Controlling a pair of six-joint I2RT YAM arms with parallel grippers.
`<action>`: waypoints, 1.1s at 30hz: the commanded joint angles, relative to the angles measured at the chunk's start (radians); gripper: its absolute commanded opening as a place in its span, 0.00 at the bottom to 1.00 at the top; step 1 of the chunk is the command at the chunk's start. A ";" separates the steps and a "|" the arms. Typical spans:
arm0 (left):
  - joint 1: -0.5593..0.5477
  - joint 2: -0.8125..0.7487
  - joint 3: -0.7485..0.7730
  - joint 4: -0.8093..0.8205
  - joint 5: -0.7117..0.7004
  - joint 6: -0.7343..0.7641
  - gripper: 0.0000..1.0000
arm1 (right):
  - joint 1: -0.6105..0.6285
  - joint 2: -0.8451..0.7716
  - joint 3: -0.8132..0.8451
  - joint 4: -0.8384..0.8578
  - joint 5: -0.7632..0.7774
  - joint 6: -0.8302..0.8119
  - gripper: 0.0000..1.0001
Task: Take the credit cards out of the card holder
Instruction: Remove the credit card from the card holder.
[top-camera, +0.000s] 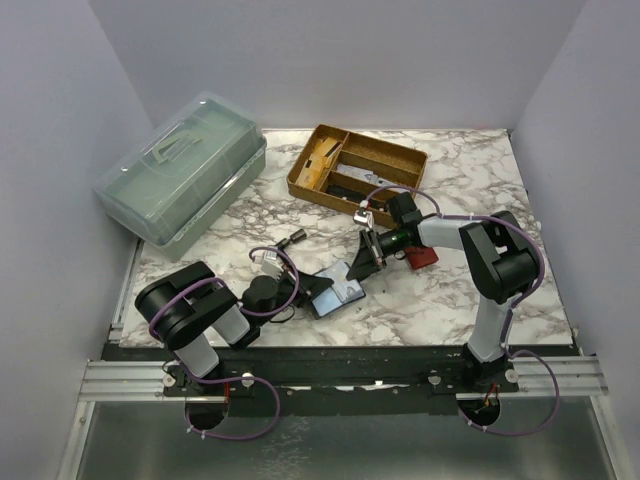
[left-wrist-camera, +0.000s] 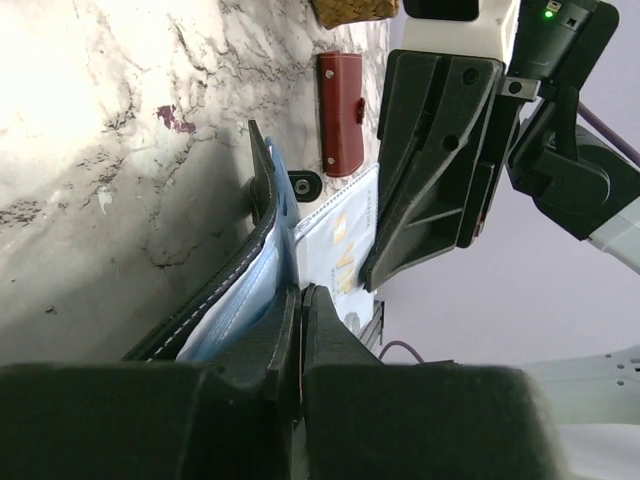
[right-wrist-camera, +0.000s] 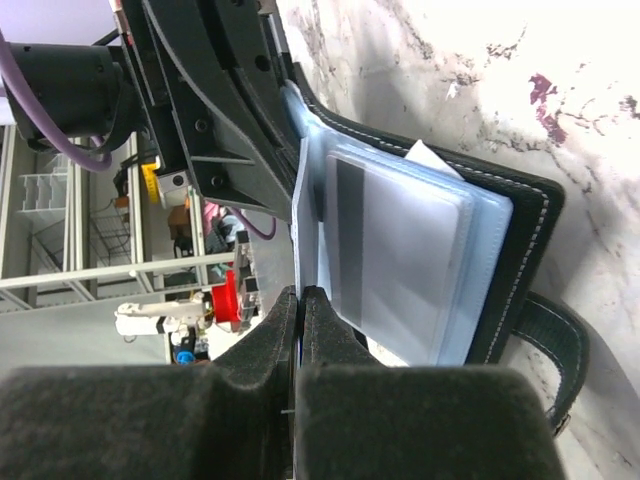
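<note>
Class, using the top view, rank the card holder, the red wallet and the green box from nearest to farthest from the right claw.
1. card holder, at the tips of the right claw.
2. red wallet, to the claw's right.
3. green box, far-left corner.

My card holder (right-wrist-camera: 528, 250) looks like matt black leather, finely grained, with pale stitching along its edge. Inside it the plastic sleeves (right-wrist-camera: 488, 260) are clear, glossy and faintly blue. The credit cards (right-wrist-camera: 400, 260) behind them are smooth pale-grey plastic with a dark stripe. My left gripper (left-wrist-camera: 302, 293) and right gripper (right-wrist-camera: 300, 293) have matt black plastic fingers. Under the card holder, the table (top-camera: 450, 300) is smooth and marble-patterned with a soft sheen. Beside the card holder, a red case (left-wrist-camera: 340, 110) looks like glossy leather with small metal studs. Beyond the card holder, the tray (top-camera: 318, 196) looks like woven wicker and the box (top-camera: 185, 175) is translucent green plastic.
</note>
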 joint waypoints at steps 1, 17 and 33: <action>-0.011 -0.002 0.030 0.207 0.027 0.022 0.00 | 0.032 -0.020 0.001 -0.026 0.006 -0.032 0.00; 0.046 0.095 -0.047 0.285 0.169 0.021 0.00 | 0.019 0.005 0.017 -0.056 0.029 -0.061 0.12; 0.081 0.038 -0.095 0.259 0.195 0.053 0.00 | -0.007 0.034 0.009 -0.042 -0.006 -0.056 0.03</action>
